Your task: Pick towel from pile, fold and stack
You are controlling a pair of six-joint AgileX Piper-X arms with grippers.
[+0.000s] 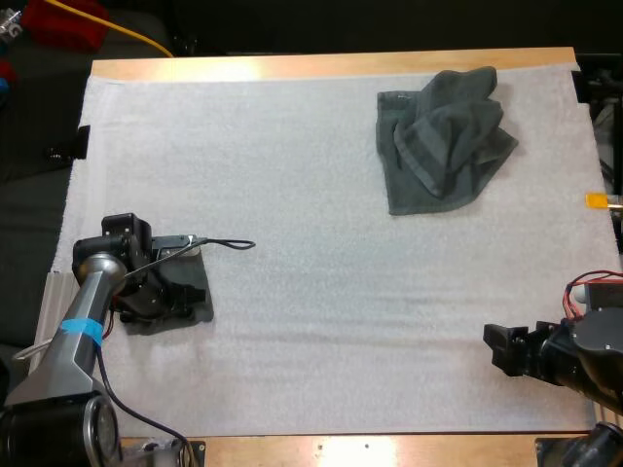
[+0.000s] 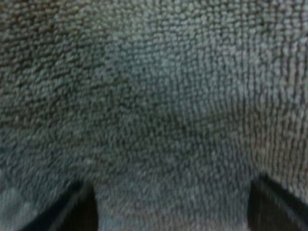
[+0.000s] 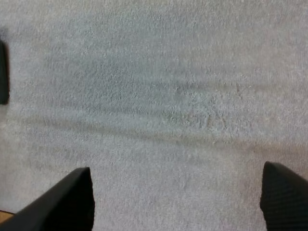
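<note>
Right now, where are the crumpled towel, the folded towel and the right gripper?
crumpled towel (image 1: 443, 136), high view, its bunched middle
folded towel (image 1: 201, 307), high view, its uncovered near corner
right gripper (image 1: 491, 348), high view, between its fingertips

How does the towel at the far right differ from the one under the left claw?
The far towel lies crumpled and loose; the near towel looks folded and compact. The far towel sits alone on the mat; the near towel lies under the left claw. Both are dark grey-green.
</note>
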